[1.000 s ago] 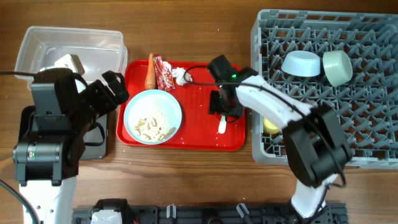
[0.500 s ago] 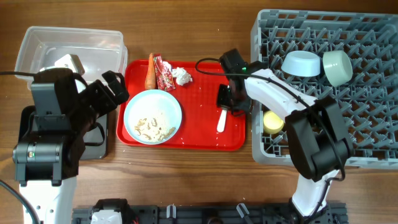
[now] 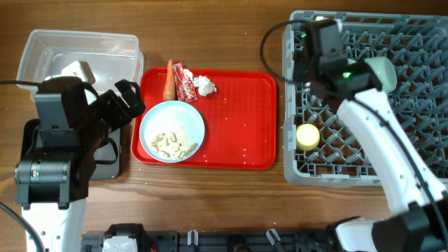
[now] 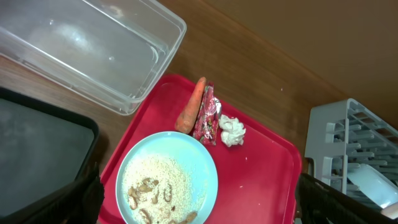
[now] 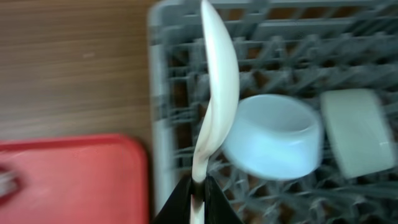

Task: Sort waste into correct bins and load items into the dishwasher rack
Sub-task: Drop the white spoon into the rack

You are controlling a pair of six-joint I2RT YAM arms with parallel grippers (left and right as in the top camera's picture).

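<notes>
My right gripper point(image 5: 198, 193) is shut on the handle of the white spoon point(image 5: 217, 81) and holds it over the left edge of the grey dishwasher rack point(image 3: 392, 133). The light blue bowl point(image 5: 273, 137) and the pale green bowl point(image 5: 357, 130) lie in the rack beside it. The yellow cup point(image 3: 306, 136) sits in the rack's front left. The round light blue bowl point(image 3: 172, 131) with beige scraps lies on the red tray point(image 3: 245, 119), with the carrot point(image 3: 169, 80), wrapper point(image 3: 186, 82) and tissue point(image 3: 205, 85) behind it. My left gripper point(image 4: 199, 205) is open above the bowl on the tray.
The clear tub point(image 3: 77, 49) stands at the back left. The black tray point(image 4: 37, 137) lies in front of it, mostly under my left arm. In the overhead view my right arm hides the blue bowl in the rack. Bare wood lies between the red tray and the rack.
My right gripper has lifted the white spoon off the red tray and carried it back and right, over the rack's left edge. The left arm has not moved.
</notes>
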